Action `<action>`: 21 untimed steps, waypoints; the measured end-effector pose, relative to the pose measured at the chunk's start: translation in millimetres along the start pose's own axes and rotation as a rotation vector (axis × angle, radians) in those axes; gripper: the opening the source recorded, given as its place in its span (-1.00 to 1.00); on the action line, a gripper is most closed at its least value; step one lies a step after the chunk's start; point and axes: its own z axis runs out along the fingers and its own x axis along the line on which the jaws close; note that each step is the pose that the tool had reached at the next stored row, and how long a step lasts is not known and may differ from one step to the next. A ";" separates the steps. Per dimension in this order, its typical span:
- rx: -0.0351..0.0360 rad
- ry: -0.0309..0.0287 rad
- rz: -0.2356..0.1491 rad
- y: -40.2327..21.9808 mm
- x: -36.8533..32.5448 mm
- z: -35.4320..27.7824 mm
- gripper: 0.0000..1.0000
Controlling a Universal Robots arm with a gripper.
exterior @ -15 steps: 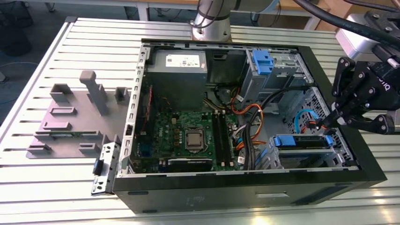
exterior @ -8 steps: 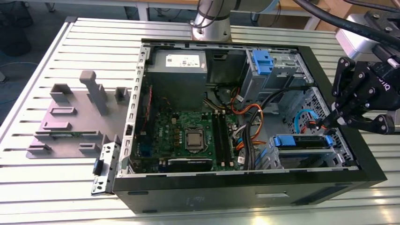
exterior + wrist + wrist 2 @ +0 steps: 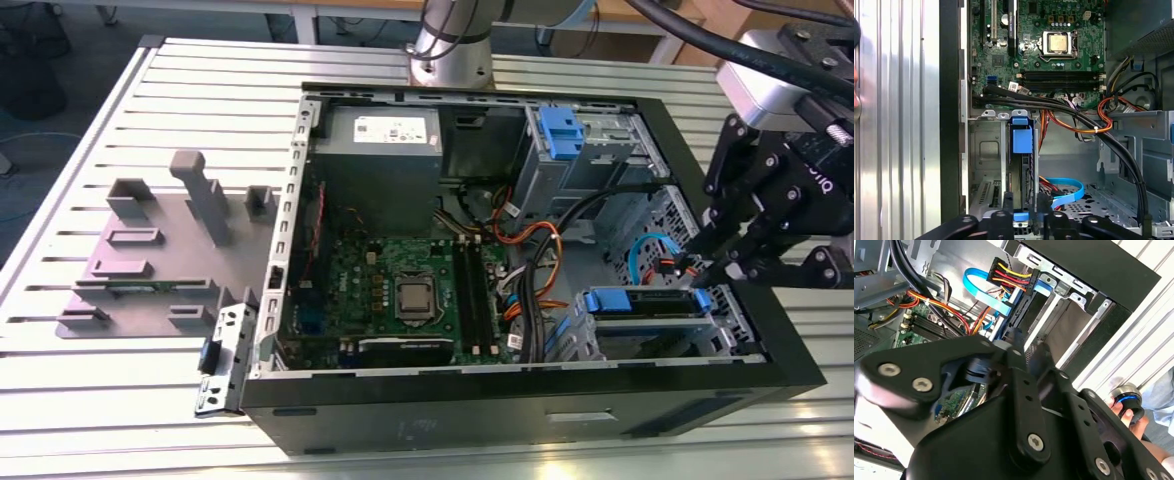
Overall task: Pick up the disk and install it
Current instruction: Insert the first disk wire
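Observation:
The disk (image 3: 647, 301), a flat drive with bright blue rails, lies in the lower drive bay at the case's corner on the exterior view's right. My gripper (image 3: 705, 272) reaches down at the disk's outer end. In the first wrist view the disk (image 3: 1021, 140) stands edge-on in its metal slot, and my gripper (image 3: 1024, 220) has one black finger (image 3: 1005, 217) on each side of its near end, above it and not touching it. In the second wrist view the same fingers (image 3: 1015, 342) are part open above the disk and hold nothing.
The open black case (image 3: 534, 395) holds a green motherboard (image 3: 400, 280), a grey power-supply box (image 3: 384, 130), a second blue caddy (image 3: 558, 130) and loose orange, black and blue cables (image 3: 1089, 120). A grey fixture plate (image 3: 147, 260) lies on the exterior view's left. A hand holds a round device (image 3: 1126, 400).

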 end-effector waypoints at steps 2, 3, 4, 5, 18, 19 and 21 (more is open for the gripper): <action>0.0000 -0.0001 0.000 0.0 0.0 0.0 -0.18; 0.0000 -0.0001 0.000 0.0 0.0 0.1 -0.18; 0.0000 -0.0001 0.000 0.0 0.0 0.0 -0.07; 0.0000 0.0000 0.000 0.0 0.0 0.1 -0.07; 0.0000 -0.0001 0.000 -4.1 -0.1 1.0 0.06; 0.0000 -0.0001 0.000 -4.7 -0.1 1.1 0.06; 0.0000 -0.0001 0.000 -6.0 -0.1 1.2 0.06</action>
